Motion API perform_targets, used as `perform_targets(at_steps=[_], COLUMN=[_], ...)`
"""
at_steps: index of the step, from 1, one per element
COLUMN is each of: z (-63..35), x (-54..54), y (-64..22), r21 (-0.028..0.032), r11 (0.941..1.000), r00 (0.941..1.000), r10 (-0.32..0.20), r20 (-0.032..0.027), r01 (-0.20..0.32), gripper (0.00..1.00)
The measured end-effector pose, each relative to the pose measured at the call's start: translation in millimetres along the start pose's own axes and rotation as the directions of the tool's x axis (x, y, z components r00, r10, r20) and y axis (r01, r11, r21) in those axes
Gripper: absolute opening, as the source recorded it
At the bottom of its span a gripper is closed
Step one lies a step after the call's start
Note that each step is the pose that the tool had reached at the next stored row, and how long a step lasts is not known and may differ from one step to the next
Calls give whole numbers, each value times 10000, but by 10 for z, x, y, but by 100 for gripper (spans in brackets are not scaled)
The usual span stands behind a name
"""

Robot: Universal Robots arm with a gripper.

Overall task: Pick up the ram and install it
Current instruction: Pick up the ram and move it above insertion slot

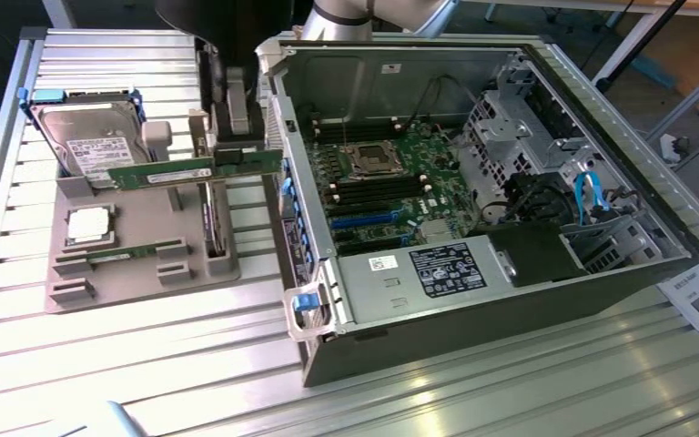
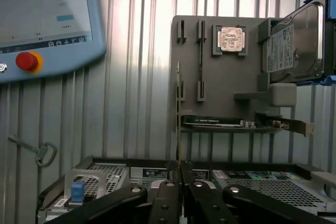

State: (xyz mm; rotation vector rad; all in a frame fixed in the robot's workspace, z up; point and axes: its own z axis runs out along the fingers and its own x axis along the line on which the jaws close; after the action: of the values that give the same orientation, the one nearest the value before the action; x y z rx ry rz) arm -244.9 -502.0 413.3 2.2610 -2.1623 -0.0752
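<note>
Ribbed metal counter (image 1: pixel 106 364) carries everything. Open PC case (image 1: pixel 447 341) lies on its side just beside the gripper (image 1: pixel 234 146), toward the exterior view's right, motherboard (image 1: pixel 386 182) exposed inside. Grey fixture tray (image 1: pixel 143 218) sits directly under the gripper, next to the case wall. Teach pendant (image 2: pixel 47 14) with a red stop button (image 2: pixel 26 61) lies on the counter, well apart from the gripper, seen in the wrist view.

Gripper is closed, 2 fingers clamped on the ram (image 1: pixel 161 173). It grips the stick near 1 end, so most of its length sticks out from the gripper toward the exterior view's left, over the tray. The stick stands on edge, roughly level, green face with a white label toward the exterior camera. In the wrist view it shows edge-on as a thin line running out from between the fingers. Cannot tell if its lower edge clears the tray.

Hard drive (image 1: pixel 83 137) stands tilted at the tray's far corner, past the ram's free end. Expansion card (image 2: pixel 218 123) stands in the tray just below the gripper. 1 more green stick (image 1: pixel 125 256) lies in a tray slot, below the held ram. Square silver CPU (image 1: pixel 90 224) sits in its tray pocket between that stick and the hard drive. Small key (image 2: pixel 38 150) lies on the counter near the pendant.
</note>
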Motion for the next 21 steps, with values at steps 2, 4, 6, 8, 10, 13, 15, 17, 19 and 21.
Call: perform_targets(at_steps=[2,4,6,8,10,13,15,17,19,21], z=[-3,-6,-10,-12,-16,-20,-23,-26,-30,-33], x=[12,24,40,50,65,80,93,104,118,132], y=[-60,-127,-206,-259,-338,-421,-491,-552,-624,-697], r21=[-1,-2,-3,-3,-5,-7,-9,-11,-12,-14], r11=[10000,10000,10000,10000,10000,10000,10000,10000,10000,10000], r00=[10000,10000,10000,10000,10000,10000,10000,10000,10000,10000], r10=[0,1,0,0,1,0,1,1,0,1], r20=[0,-1,0,0,0,0,0,-1,0,1], r01=[0,-1,0,0,-1,0,-1,-1,0,-1], gripper=[12,12,12,12,12,12,12,12,12,12])
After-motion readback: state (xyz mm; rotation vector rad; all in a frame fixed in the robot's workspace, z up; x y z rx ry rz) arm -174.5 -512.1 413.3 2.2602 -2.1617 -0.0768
